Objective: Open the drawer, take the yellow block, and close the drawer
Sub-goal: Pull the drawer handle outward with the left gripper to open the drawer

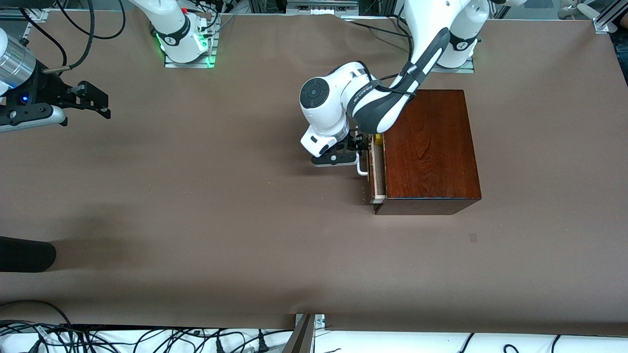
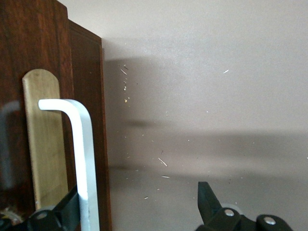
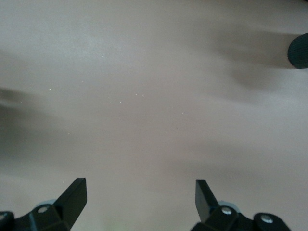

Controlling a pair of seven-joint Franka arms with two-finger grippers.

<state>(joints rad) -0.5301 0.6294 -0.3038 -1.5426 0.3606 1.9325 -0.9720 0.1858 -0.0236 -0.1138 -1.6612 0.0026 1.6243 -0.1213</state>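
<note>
The dark reddish-brown wooden box (image 1: 431, 147) stands toward the left arm's end of the table. Its drawer (image 1: 378, 171) is pulled out a small way, and its pale lining shows. A sliver of the yellow block (image 1: 378, 140) shows in the gap, partly hidden by the left arm. My left gripper (image 1: 360, 147) is at the white bar handle (image 1: 362, 166). In the left wrist view my left gripper (image 2: 137, 190) is open, and the handle (image 2: 84, 159) lies just inside one finger. My right gripper (image 1: 100, 104) waits open and empty over bare table; it also shows in the right wrist view (image 3: 139, 187).
A black rounded object (image 1: 24, 254) lies at the right arm's end of the table, nearer the front camera, and shows in the right wrist view (image 3: 298, 50). Cables run along the table's edges. The brown table cover (image 1: 221, 206) spreads between the arms.
</note>
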